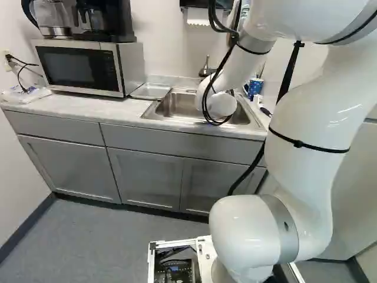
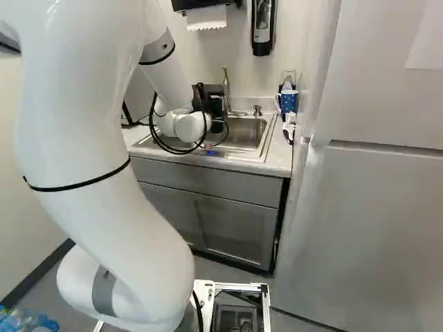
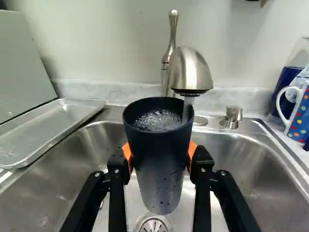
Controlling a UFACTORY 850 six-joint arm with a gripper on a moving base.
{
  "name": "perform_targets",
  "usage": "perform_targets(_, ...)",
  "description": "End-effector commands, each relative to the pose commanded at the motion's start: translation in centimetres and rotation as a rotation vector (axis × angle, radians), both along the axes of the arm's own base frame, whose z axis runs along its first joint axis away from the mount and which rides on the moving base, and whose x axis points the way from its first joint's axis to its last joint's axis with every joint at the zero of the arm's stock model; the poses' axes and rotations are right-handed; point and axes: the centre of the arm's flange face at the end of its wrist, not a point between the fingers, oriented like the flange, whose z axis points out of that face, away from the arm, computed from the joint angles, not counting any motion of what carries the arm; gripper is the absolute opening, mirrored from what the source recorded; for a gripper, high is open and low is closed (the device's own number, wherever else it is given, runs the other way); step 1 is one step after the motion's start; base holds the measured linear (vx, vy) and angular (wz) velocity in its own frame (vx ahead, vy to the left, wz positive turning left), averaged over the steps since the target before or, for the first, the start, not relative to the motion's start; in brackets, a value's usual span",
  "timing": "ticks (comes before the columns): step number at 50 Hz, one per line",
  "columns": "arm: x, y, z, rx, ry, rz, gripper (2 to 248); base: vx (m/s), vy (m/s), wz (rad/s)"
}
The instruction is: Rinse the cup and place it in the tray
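Over the countertop sink (image 3: pixel 236 164) beside a metal tray (image 3: pixel 53 123), the gripper's (image 2: pixel 216 111) partly spread fingers (image 3: pixel 191 151) are clamping a dark cup (image 3: pixel 157 150) of bubbling water (image 3: pixel 155 121) under the running faucet (image 3: pixel 189 70).

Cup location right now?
In the wrist view the cup is between the fingers of the gripper, upright under the running faucet, above the drain of the sink.

I face the sink (image 3: pixel 72 179), twelve o'clock being the wall (image 3: pixel 116 48). The faucet (image 3: pixel 190 72) stands at twelve, reaching over the cup (image 3: pixel 159 159) above the drain (image 3: pixel 153 226). On the counter (image 1: pixel 59 106), the tray (image 3: pixel 43 130) lies at ten, the microwave (image 1: pixel 82 68) past it; a mug (image 3: pixel 300 116) stands at two, the fridge (image 2: pixel 381 228) at four.
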Motion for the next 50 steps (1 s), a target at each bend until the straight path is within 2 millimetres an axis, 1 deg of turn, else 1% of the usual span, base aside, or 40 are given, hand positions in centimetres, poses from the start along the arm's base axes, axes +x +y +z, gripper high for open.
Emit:
perform_targets(31,0.0,4.6,0.0,0.0,-0.001,0.091,124,0.0,0.0,0.0)
perform_targets(41,0.1,6.1,0.8,0.0,-0.017,0.12,124,0.0,0.0,0.0)
perform_targets(50,0.9,7.4,1.7,0.001,-0.038,0.144,124,0.0,0.0,0.0)
